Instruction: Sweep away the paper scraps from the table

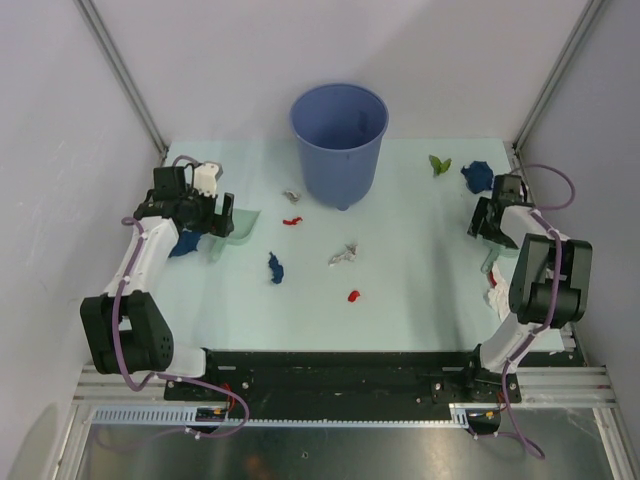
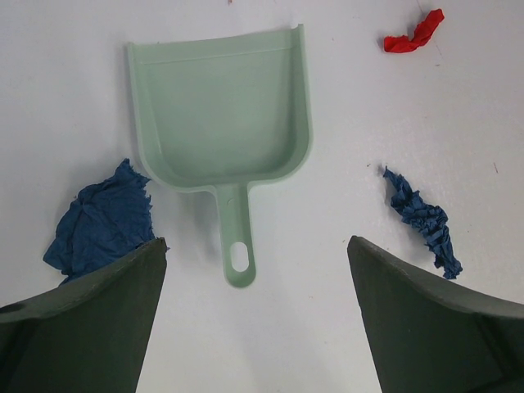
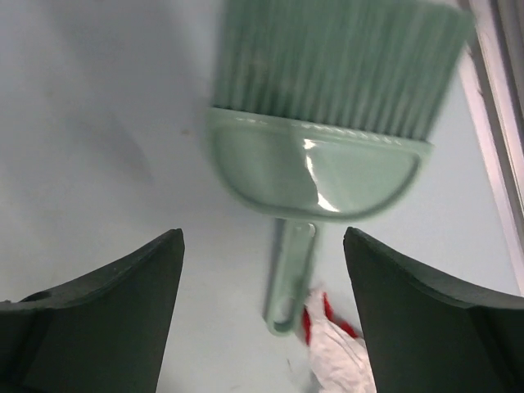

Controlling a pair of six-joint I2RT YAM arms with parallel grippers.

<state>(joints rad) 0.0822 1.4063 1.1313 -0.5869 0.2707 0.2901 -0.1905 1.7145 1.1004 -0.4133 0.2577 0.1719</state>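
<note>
Paper scraps lie across the pale table [image 1: 420, 300]: dark blue [image 1: 275, 267], red [image 1: 292, 221], red [image 1: 353, 295], grey [image 1: 343, 255], green [image 1: 439, 163], dark blue [image 1: 478, 175]. My left gripper [image 1: 222, 215] is open and empty above the mint-green dustpan [image 1: 240, 228]. In the left wrist view the gripper [image 2: 254, 242] stands over the dustpan's handle [image 2: 236, 237], between a blue scrap [image 2: 102, 221] and another blue scrap [image 2: 422, 221]. My right gripper [image 1: 485, 218] is open and empty. In the right wrist view the gripper [image 3: 262, 233] hangs above a green brush [image 3: 319, 155], with a white and red scrap [image 3: 337, 354] beside its handle.
A tall blue bucket [image 1: 340, 140] stands upright at the back middle of the table. Grey walls and metal rails close the left and right sides. A red scrap [image 2: 413, 34] lies beyond the dustpan's right side. A black edge runs along the table's front.
</note>
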